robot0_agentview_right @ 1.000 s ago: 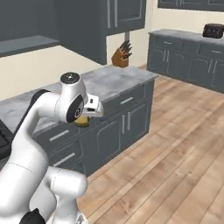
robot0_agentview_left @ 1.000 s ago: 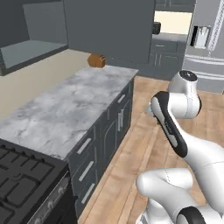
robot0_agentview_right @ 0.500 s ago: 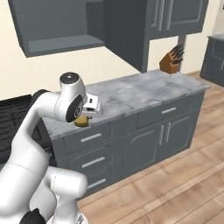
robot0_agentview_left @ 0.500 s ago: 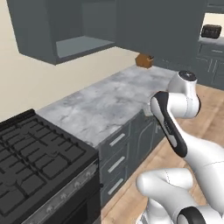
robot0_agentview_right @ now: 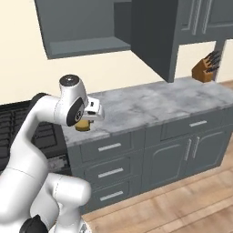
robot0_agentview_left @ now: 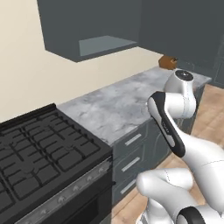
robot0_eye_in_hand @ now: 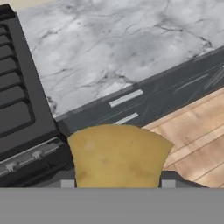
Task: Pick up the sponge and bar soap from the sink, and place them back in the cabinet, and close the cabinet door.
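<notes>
My gripper [robot0_agentview_right: 84, 123] is shut on the sponge [robot0_agentview_right: 82, 127], a mustard-yellow block held at counter height just off the counter's front edge. In the hand view the sponge [robot0_eye_in_hand: 118, 153] sits between the two fingertips [robot0_eye_in_hand: 67, 183], above the drawer fronts and the wooden floor. The cabinet [robot0_agentview_right: 82, 25] hangs on the wall above, its pale shelf [robot0_agentview_right: 86, 45] bare. The cabinet door [robot0_agentview_right: 152, 36] stands swung open toward the room. From the left base view the cabinet [robot0_agentview_left: 87, 26] shows at the top, with its door [robot0_agentview_left: 179, 26] to the right. The sink and bar soap are out of view.
A black stove [robot0_agentview_left: 39, 148] adjoins the marble counter [robot0_agentview_left: 118, 105] on the left, and shows again as the stove [robot0_eye_in_hand: 17, 100] in the hand view. A knife block [robot0_agentview_right: 205, 68] stands at the counter's far right. Base drawers [robot0_agentview_right: 109, 148] lie under the counter.
The whole picture has shifted, so the base has moved: the stove looms larger and the open cabinet is closer. The gripper still holds the sponge in the same pose.
</notes>
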Controlling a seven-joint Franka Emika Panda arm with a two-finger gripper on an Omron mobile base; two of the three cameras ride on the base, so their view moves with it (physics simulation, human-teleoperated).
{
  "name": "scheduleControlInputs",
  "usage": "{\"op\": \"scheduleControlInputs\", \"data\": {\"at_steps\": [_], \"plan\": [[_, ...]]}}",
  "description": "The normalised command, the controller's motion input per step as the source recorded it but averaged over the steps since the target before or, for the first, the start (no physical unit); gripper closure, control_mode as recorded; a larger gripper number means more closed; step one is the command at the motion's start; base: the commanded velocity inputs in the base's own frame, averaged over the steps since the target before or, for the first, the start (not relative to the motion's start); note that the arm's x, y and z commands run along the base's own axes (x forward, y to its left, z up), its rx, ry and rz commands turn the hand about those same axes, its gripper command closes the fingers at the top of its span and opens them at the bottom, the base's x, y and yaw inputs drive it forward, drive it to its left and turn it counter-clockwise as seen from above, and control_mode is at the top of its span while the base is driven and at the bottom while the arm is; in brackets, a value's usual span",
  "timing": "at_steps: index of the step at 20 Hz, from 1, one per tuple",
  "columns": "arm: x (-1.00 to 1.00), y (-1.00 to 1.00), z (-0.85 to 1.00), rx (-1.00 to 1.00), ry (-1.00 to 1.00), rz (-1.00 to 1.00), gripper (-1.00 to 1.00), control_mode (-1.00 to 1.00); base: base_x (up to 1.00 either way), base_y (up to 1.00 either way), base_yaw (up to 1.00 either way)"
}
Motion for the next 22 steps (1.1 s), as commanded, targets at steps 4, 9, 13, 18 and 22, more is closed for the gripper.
{"op": "scheduleControlInputs", "data": {"at_steps": [4, 9, 13, 18, 22], "plan": [[0.0, 0.0, 0.0, 0.0, 0.0, 0.0, 1.0, 1.0, 0.47, 0.0, 0.24], [0.0, 0.0, 0.0, 0.0, 0.0, 0.0, 1.0, 1.0, 0.55, -0.02, 0.22], [0.0, 0.0, 0.0, 0.0, 0.0, 0.0, 1.0, 1.0, 0.51, -0.19, 0.18], [0.0, 0.0, 0.0, 0.0, 0.0, 0.0, 1.0, 1.0, 0.41, -0.38, 0.29], [0.0, 0.0, 0.0, 0.0, 0.0, 0.0, 1.0, 1.0, 0.32, -0.36, 0.31]]}}
